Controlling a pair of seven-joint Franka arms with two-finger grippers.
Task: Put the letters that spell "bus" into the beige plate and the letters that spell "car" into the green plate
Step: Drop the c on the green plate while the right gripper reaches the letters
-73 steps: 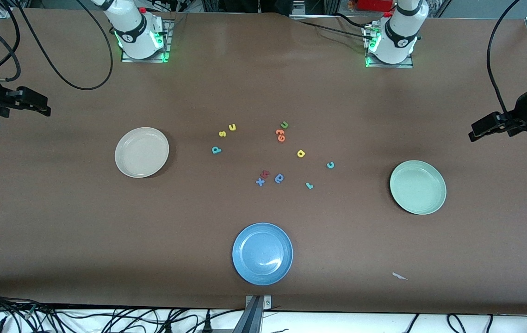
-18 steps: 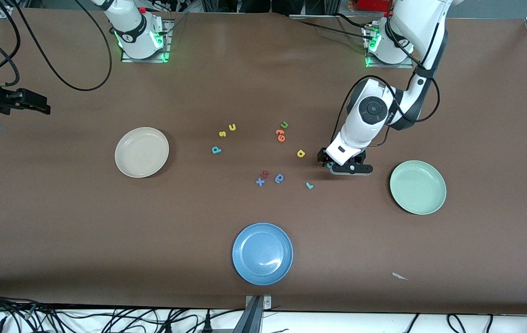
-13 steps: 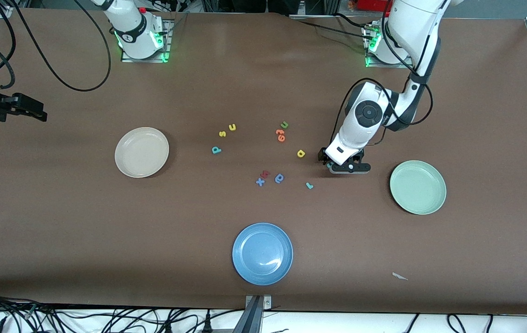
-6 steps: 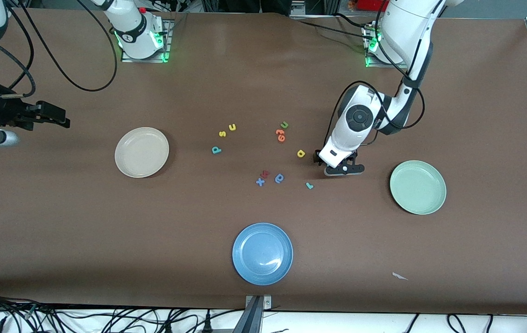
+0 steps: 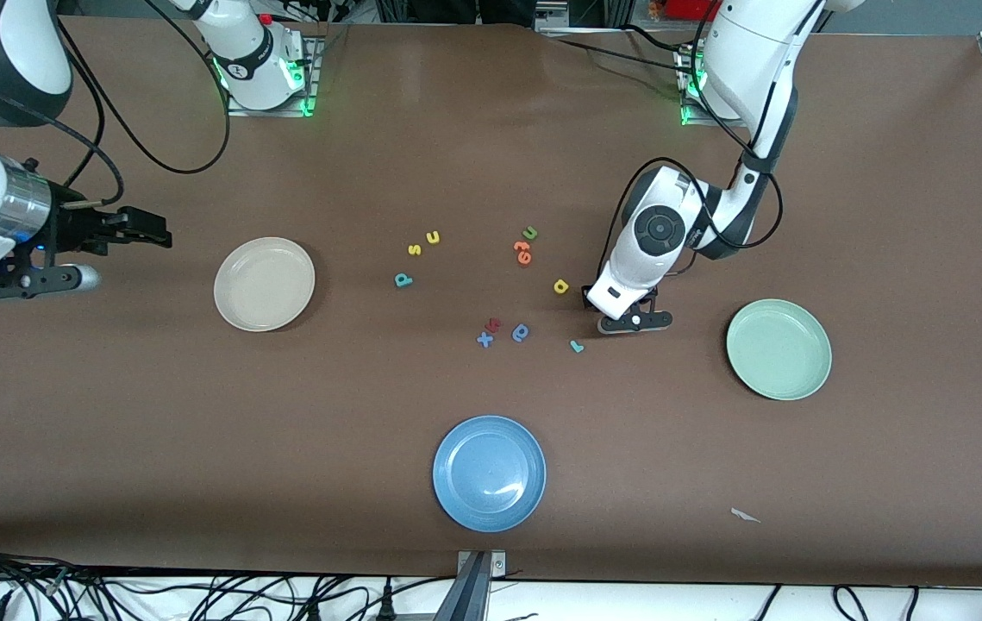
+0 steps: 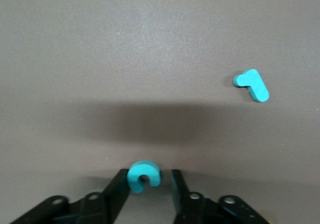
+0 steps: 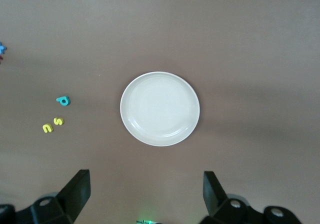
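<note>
My left gripper (image 6: 149,174) is low over the table with the teal "c" (image 6: 144,175) between its narrowed jaws. One finger touches the letter and a gap remains at the other. The front view hides the "c" under my left gripper (image 5: 616,310). Close by lie the teal "r" (image 5: 577,346) and yellow "a" (image 5: 561,286). The green plate (image 5: 778,348) is empty, toward the left arm's end. Teal "b" (image 5: 403,279), yellow "s" (image 5: 415,249) and yellow "u" (image 5: 434,237) lie beside the empty beige plate (image 5: 264,284). My right gripper (image 5: 154,231) hangs wide open beside that plate.
An empty blue plate (image 5: 489,473) lies near the front edge. A green "u" (image 5: 530,233), orange letters (image 5: 522,252), a red letter (image 5: 495,324), a blue "x" (image 5: 484,339) and a darker blue letter (image 5: 521,332) lie mid-table. A white scrap (image 5: 744,515) lies nearer the front.
My left gripper's jaws have narrowed around the teal "c", and its hand has moved far across and down to the letters. My right arm has swung in toward the beige plate.
</note>
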